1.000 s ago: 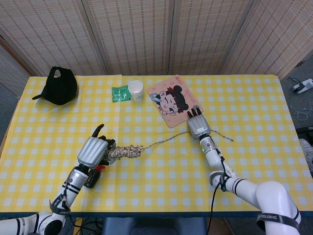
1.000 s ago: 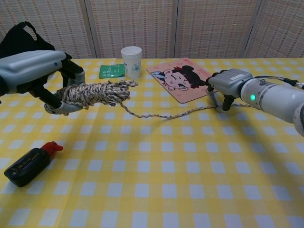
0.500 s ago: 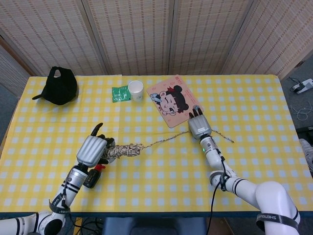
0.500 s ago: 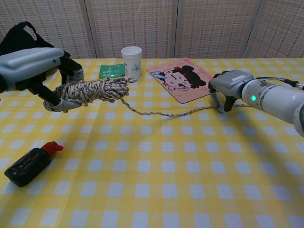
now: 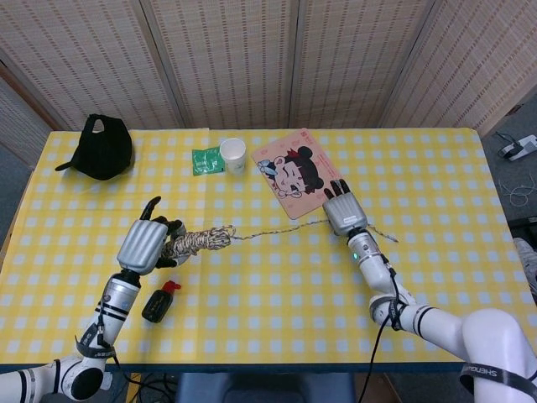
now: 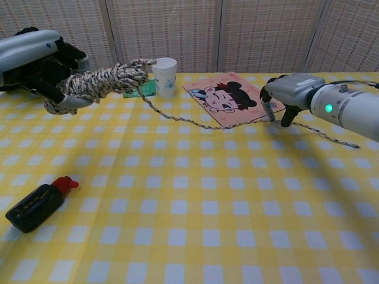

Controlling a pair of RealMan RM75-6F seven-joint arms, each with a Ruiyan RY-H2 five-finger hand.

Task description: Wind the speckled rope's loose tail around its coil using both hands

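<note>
Left hand point(image 6: 41, 62) raised off the table, fingers curled around the coil point(image 6: 100, 81), arm reaching in from lower left. Right hand point(image 6: 286, 94) low, back of hand up, fingers pointing down and pinching the tail point(image 6: 195, 118), forearm coming in from the right.

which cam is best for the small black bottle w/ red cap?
Chest view: the black bottle lies close to the camera on the tablecloth, unobstructed, red cap and body clear. Head view shows it too, small and from above, below the left hand.
</note>
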